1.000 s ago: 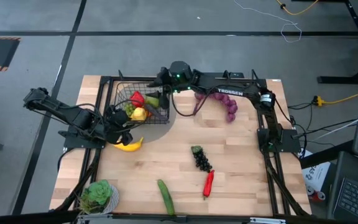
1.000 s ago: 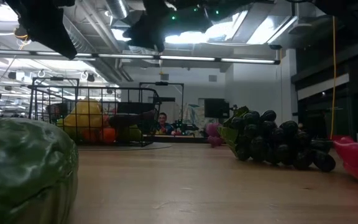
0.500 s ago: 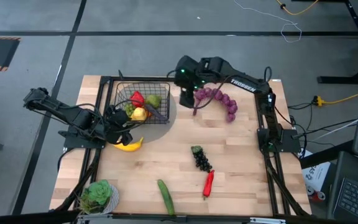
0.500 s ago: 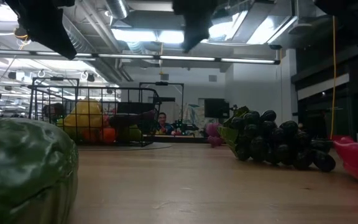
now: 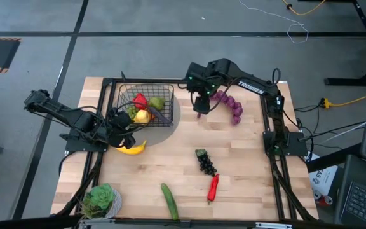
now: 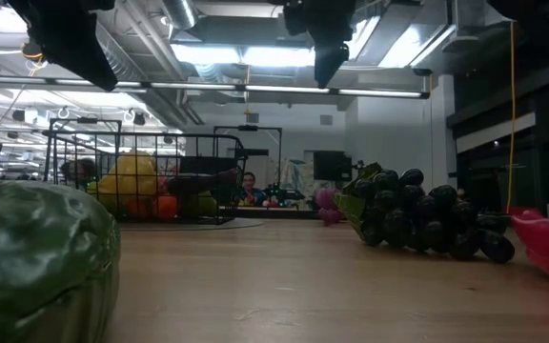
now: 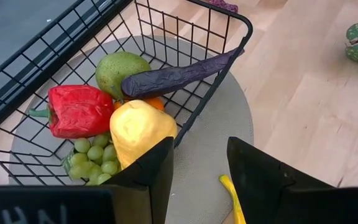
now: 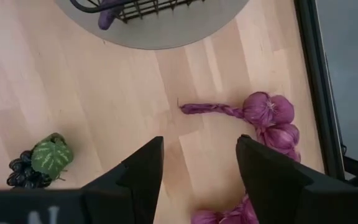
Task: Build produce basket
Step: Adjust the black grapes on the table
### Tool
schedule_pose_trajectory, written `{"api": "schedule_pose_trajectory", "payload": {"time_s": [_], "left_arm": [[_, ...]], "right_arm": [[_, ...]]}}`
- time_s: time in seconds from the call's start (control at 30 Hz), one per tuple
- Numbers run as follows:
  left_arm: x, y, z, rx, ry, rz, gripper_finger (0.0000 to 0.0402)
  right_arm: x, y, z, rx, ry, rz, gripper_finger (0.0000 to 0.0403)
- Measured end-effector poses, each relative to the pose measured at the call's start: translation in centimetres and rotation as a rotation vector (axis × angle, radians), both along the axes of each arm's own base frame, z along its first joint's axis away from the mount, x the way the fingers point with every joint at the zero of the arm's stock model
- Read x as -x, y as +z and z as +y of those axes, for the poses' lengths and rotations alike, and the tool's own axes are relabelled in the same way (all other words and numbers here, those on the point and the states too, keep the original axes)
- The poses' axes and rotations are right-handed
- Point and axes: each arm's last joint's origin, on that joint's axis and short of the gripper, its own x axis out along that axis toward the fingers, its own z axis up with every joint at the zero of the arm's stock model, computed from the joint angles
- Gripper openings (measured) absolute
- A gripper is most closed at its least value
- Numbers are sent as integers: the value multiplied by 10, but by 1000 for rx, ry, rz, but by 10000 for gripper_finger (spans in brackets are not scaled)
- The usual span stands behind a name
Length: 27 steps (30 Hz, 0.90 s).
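The black wire basket (image 5: 146, 105) stands on a round grey mat (image 5: 170, 121) at the far left. It holds a red pepper (image 7: 79, 109), a green fruit (image 7: 120, 68), a lemon (image 7: 140, 127), green grapes (image 7: 95, 155) and an eggplant (image 7: 173, 74) whose end pokes out at the basket's wall (image 8: 106, 15). My left gripper (image 5: 127, 130) is open and empty beside the basket's near side, with the banana (image 5: 132, 149) lying just nearer. My right gripper (image 5: 200, 105) is open and empty, above the table beside the purple bunch (image 5: 227, 105), over its thin stem (image 8: 207, 109).
Dark grapes (image 5: 204, 161), a red chili (image 5: 213, 187) and a cucumber (image 5: 169, 201) lie on the near half of the table. A green leafy vegetable (image 5: 100, 198) sits at the near left corner. Black frame rails (image 5: 278, 159) run along the table's sides.
My right gripper has gone from over the basket's far right corner toward the table's right edge and a little nearer, ending beside the purple bunch. It stays open and empty.
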Motion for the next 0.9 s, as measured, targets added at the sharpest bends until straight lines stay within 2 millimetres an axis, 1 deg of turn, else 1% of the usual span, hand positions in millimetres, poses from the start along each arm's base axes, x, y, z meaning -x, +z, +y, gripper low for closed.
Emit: {"api": "schedule_pose_trajectory", "payload": {"time_s": [0.1, 0.2, 0.3, 0.37, 0.43, 0.53, 0.73, 0.83, 0.9], "left_arm": [[0, 0, 0, -2, 1, -1, 145], [0, 0, 0, -2, 2, -1, 146], [0, 0, 0, -2, 2, -1, 144], [0, 0, 0, -2, 2, 0, 144], [0, 0, 0, -2, 1, 0, 145], [0, 0, 0, -3, 2, 0, 144], [0, 0, 0, -2, 2, -1, 146], [0, 0, 0, -3, 2, -1, 145], [0, 0, 0, -3, 2, -1, 144]], "right_arm": [[2, 4, 3, 3, 4, -12, 202], [12, 17, 11, 13, 15, -46, 202], [30, 26, 21, 15, 25, -48, 202], [44, 27, 29, 36, 5, -33, 202], [56, 24, 34, 84, -54, -50, 202], [75, 8, 44, 116, -142, -66, 202], [117, -34, 70, 70, -227, -126, 202], [127, -55, 80, 45, -271, -221, 202], [128, -70, 85, 18, -302, -311, 202]]}}
